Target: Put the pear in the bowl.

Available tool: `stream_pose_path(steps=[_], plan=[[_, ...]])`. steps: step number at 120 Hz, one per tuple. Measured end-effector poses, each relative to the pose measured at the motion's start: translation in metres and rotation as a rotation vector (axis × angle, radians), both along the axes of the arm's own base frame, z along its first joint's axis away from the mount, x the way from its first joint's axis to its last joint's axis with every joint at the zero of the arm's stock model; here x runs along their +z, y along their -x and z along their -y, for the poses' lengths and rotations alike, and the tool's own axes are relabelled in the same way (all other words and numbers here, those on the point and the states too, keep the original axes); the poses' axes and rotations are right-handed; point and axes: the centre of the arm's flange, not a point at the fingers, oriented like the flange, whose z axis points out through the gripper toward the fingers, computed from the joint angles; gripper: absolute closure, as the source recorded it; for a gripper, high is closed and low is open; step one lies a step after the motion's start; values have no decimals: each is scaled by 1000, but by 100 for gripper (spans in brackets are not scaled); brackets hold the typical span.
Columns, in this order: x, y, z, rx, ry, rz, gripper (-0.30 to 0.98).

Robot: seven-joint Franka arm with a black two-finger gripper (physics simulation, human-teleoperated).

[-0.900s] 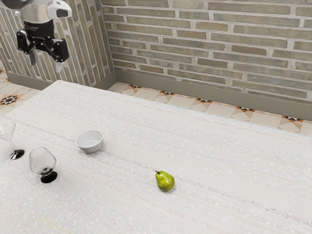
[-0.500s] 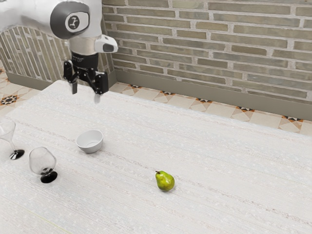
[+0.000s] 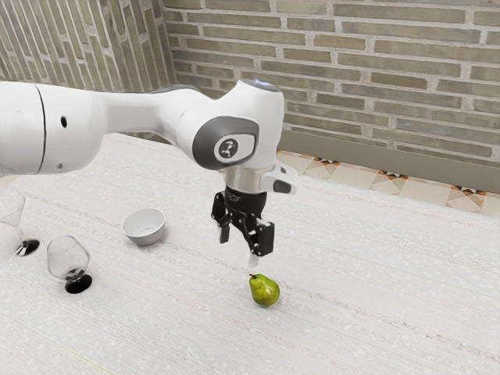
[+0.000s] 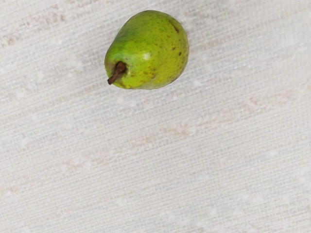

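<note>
My black gripper is open above the table in the exterior view, its two fingers apart with nothing between them. Just below it and a little toward the exterior view's right lies the green pear, its stem pointing toward the exterior view's left. The wrist view has the pear from above, with its brown stem and speckled skin. A small white bowl stands on the table to the exterior view's left of the gripper, and nothing can be seen in it.
Two clear glasses with black bases, one a rounded goblet and one a flared glass, stand at the exterior view's left, beyond the bowl from the pear. The white table reaches toward a brick wall.
My arm has swung from the exterior view's upper left toward its right and down, past the bowl to above the pear. Pear, bowl and glasses have stayed where they were.
</note>
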Motion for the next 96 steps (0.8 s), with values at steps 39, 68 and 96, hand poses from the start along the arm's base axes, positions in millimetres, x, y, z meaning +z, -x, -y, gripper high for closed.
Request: stream_pose_path(steps=[39, 68, 96], plan=[[-65, -15, 20, -23, 33, 4, 0], [-96, -24, 6, -5, 46, 16, 0], [-103, -37, -13, 22, 60, 36, 0]])
